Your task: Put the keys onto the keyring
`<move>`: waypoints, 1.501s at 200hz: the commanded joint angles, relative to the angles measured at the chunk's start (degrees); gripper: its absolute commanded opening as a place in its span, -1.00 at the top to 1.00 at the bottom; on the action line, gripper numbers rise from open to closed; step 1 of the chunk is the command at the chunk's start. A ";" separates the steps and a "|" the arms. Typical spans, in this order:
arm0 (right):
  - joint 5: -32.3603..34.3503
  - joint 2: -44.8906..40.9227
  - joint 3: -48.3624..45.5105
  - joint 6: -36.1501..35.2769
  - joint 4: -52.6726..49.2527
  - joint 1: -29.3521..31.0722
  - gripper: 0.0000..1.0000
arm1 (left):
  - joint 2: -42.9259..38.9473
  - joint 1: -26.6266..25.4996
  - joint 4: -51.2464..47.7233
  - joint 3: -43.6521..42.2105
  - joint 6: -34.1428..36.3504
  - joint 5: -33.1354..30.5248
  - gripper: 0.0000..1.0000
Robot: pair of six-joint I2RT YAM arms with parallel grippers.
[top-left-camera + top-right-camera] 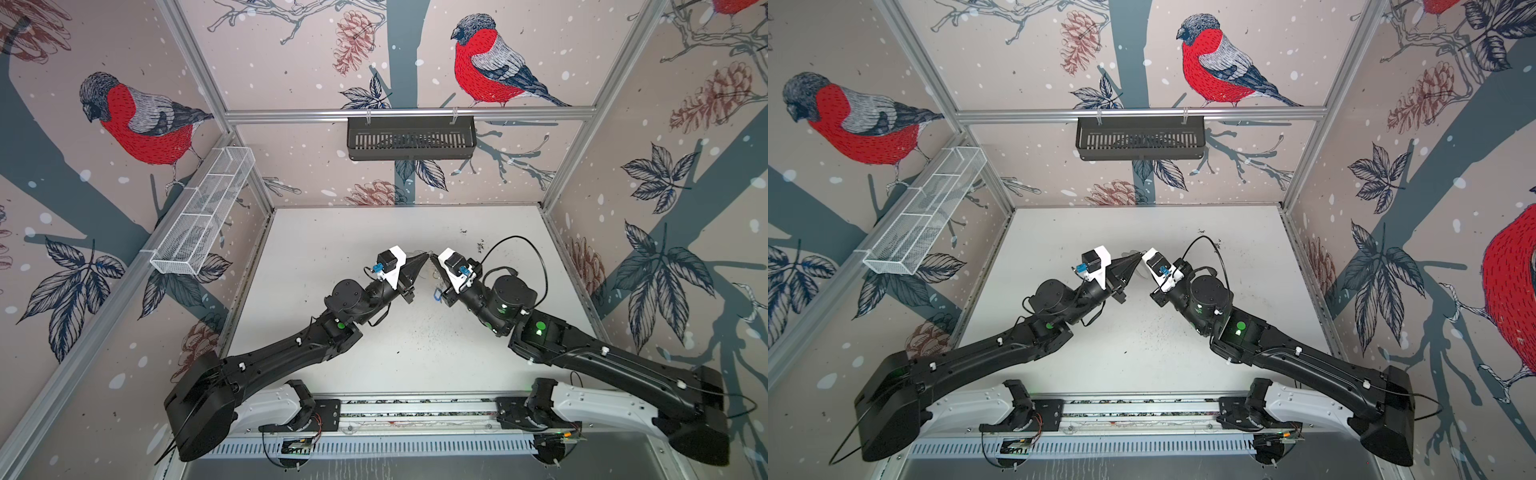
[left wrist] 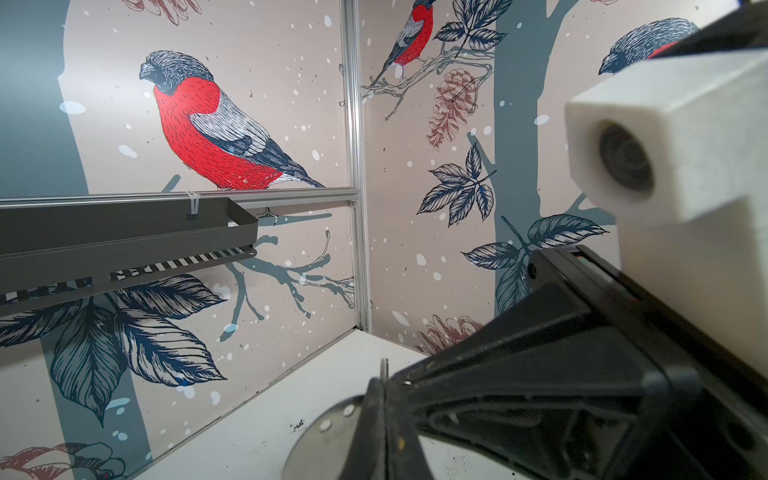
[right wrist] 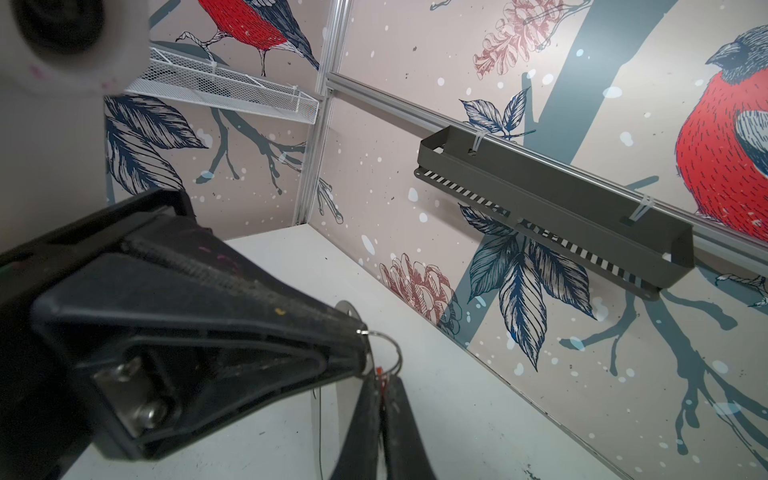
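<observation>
My left gripper [image 1: 426,257] clamps the keyring [image 2: 324,432], my right gripper [image 3: 380,378] pinches the red key [image 3: 378,369]; mid-threading, I judge, and next needs feeding it round the small ring [image 3: 395,347].

A black slotted shelf [image 1: 411,139] hangs well beyond the left pincer [image 1: 424,258]; white mesh basket [image 1: 203,212] up to its left; table [image 1: 332,249] beneath.

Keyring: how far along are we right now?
Done: nothing certain; the blue tag shows in a top view, attachment unclear. In hand: left gripper clamps the keyring; right gripper pinches the red-tag keys, ring at the keyring's edge. Left: threading it on.
</observation>
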 commanded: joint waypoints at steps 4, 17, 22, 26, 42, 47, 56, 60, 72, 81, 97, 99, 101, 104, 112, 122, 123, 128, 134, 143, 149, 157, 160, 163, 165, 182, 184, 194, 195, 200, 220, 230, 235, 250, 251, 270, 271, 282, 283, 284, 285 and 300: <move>-3.50 -0.26 0.15 1.98 0.11 -0.15 1.00 | -0.50 -0.08 2.83 -0.18 -0.32 0.40 1.00; -6.22 -0.50 0.04 3.58 0.43 -0.71 1.00 | -0.70 -0.08 3.48 -0.68 -0.32 0.23 1.00; -7.25 -0.61 -0.08 4.23 0.61 -0.98 1.00 | -0.77 -0.08 3.74 -0.75 -0.40 0.18 1.00; -8.11 -0.76 -0.16 4.88 0.79 -1.21 1.00 | -0.78 -0.08 3.73 -0.89 -0.40 0.13 1.00; -11.84 -1.52 -0.72 7.22 1.69 -2.64 1.00 | -1.04 -0.08 3.77 -1.01 -0.43 0.11 1.00; -13.04 -1.84 -1.02 7.95 1.99 -3.16 1.00 | -1.14 -0.08 3.71 -1.03 -0.41 0.13 1.00; -15.57 -2.33 -1.36 9.32 2.43 -4.20 1.00 | -1.26 -0.08 3.77 -1.11 -0.40 0.13 1.00; -16.63 -2.44 -1.43 9.91 2.55 -4.66 1.00 | -1.28 -0.08 3.78 -1.19 -0.43 0.13 1.00; -19.48 -2.74 -1.45 11.35 2.57 -5.89 1.00 | -1.30 -0.08 4.04 -1.33 -0.48 0.22 1.00; -21.34 -2.74 -1.45 12.10 2.50 -6.70 1.00 | -1.32 -0.08 4.26 -1.34 -0.58 0.39 1.00; -24.32 -2.81 -1.60 13.00 2.59 -7.75 1.00 | -1.20 -0.08 4.56 -1.33 -0.76 0.65 1.00; -24.70 -2.74 -1.55 13.13 2.63 -7.85 1.00 | -1.18 -0.08 4.64 -1.32 -0.76 0.72 1.00; -24.95 -2.73 -1.59 13.18 2.62 -7.94 1.00 | -1.16 -0.08 4.63 -1.29 -0.82 0.74 1.00; -25.35 -2.66 -1.54 13.34 2.61 -8.14 1.00 | -1.17 -0.08 4.79 -1.34 -0.91 0.75 1.00; -26.40 -2.50 -1.51 13.67 2.59 -8.53 1.00 | -1.15 -0.08 4.83 -1.37 -0.84 0.83 1.00; -27.96 -2.22 -1.30 14.12 2.60 -8.91 1.00 | -1.06 -0.08 4.99 -1.35 -0.98 0.92 1.00; -28.12 -2.16 -1.28 14.14 2.64 -8.94 1.00 | -1.06 -0.08 5.00 -1.36 -1.00 0.92 1.00; -28.87 -2.04 -1.28 14.29 2.70 -9.13 1.00 | -1.04 -0.08 5.09 -1.32 -1.02 0.96 1.00; -29.86 -1.89 -1.18 14.45 2.76 -9.23 1.00 | -0.92 -0.06 5.18 -1.31 -1.15 1.01 1.00; -30.99 -1.54 -1.07 14.82 2.89 -9.41 1.00 | -0.80 -0.08 5.51 -1.31 -1.19 1.10 1.00; -31.59 -1.33 -0.97 15.02 3.03 -9.57 1.00 | -0.75 -0.08 5.76 -1.36 -1.26 1.18 1.00; -32.18 -0.99 -0.84 15.43 3.21 -9.67 1.00 | -0.63 -0.07 6.06 -1.37 -1.46 1.14 1.00; -32.39 -0.89 -0.84 15.60 3.33 -9.74 1.00 | -0.60 -0.08 6.11 -1.44 -1.46 1.22 1.00; -32.60 -0.80 -0.83 15.72 3.49 -9.80 1.00 | -0.48 -0.03 6.19 -1.43 -1.46 1.31 1.00; -32.74 -0.75 -0.83 15.81 3.54 -9.79 1.00 | -0.45 -0.07 6.21 -1.39 -1.53 1.35 1.00; -33.81 -0.39 -0.98 16.57 4.44 -10.00 1.00 | -0.18 -0.08 6.41 -1.45 -1.71 1.72 1.00; -33.95 -0.38 -1.00 16.73 4.55 -10.06 1.00 | -0.14 -0.08 6.52 -1.46 -1.72 1.72 1.00; -34.62 -0.26 -1.12 17.47 5.28 -10.35 1.00 | -0.05 -0.08 6.82 -1.69 -2.05 1.80 1.00; -34.71 -0.26 -1.11 17.58 5.39 -10.45 1.00 | -0.03 -0.08 6.88 -1.71 -2.06 1.80 1.00; -35.29 -0.26 -1.17 18.10 5.77 -10.63 1.00 | -0.05 -0.08 7.21 -1.79 -2.24 1.85 1.00; -38.64 -0.43 -1.94 20.58 8.21 -12.30 1.00 | 0.12 -0.03 8.64 -2.66 -3.11 2.00 1.00; -40.41 -0.60 -2.41 22.04 9.53 -13.25 1.00 | 0.24 -0.08 9.24 -3.01 -3.46 1.88 1.00; -41.73 -0.61 -2.67 22.73 10.26 -13.76 1.00 | 0.20 -0.08 9.52 -3.25 -3.62 1.89 1.00; -44.73 -0.40 -2.89 24.63 11.61 -14.65 1.00 | 0.21 -0.08 10.44 -3.66 -3.91 1.80 1.00; -44.95 -0.37 -2.87 24.72 11.67 -14.71 1.00 | 0.23 -0.08 10.45 -3.66 -3.91 1.80 1.00; -47.79 0.39 -2.40 25.46 11.73 -14.96 1.00 | 0.41 -0.08 11.05 -3.83 -4.14 1.84 1.00; -47.88 0.42 -2.41 25.48 11.73 -15.00 1.00 | 0.47 -0.08 11.11 -3.83 -4.16 1.86 1.00; -49.02 0.68 -2.30 25.67 11.81 -14.95 1.00 | 0.60 -0.08 11.51 -4.05 -4.32 1.98 1.00; -49.16 0.69 -2.27 25.68 11.77 -14.95 1.00 | 0.65 -0.08 11.56 -4.07 -4.34 1.98 1.00; -49.27 0.70 -2.30 25.68 11.75 -14.95 1.00 | 0.67 -0.08 11.62 -4.08 -4.35 1.98 1.00; -49.32 0.70 -2.27 25.68 11.74 -14.95 1.00 | 0.68 -0.08 11.66 -4.09 -4.35 1.93 1.00; -50.51 1.12 -1.87 25.34 11.13 -14.94 1.00 | 0.88 -0.08 12.25 -4.36 -4.58 1.88 1.00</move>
